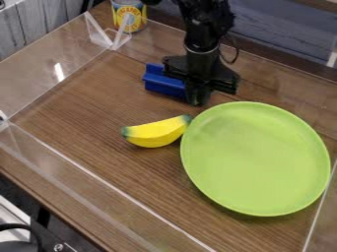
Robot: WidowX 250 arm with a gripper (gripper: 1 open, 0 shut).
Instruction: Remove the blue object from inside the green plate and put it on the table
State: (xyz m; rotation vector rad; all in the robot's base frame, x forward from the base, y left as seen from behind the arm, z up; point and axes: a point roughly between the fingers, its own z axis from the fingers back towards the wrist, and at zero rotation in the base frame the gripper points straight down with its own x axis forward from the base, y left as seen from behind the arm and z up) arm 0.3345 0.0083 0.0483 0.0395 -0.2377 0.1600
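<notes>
Blue block (168, 80): rigid, likely light, lying on worktop (93, 108); best gripped across its short sides; hand (200, 94) pressed together, pinching nothing visible

My black gripper (198, 92), fingers closed, stands beside the blue rectangular block (165, 80) on the dark wood-grain table (93, 108), near the lime-green round plastic plate (257, 157).

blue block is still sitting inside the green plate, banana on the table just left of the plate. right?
Not quite. The camera view shows the blue block on the table, behind the green plate and outside its rim, with the gripper down at it. The plate itself holds nothing. The banana does lie on the table just left of the plate.
</notes>
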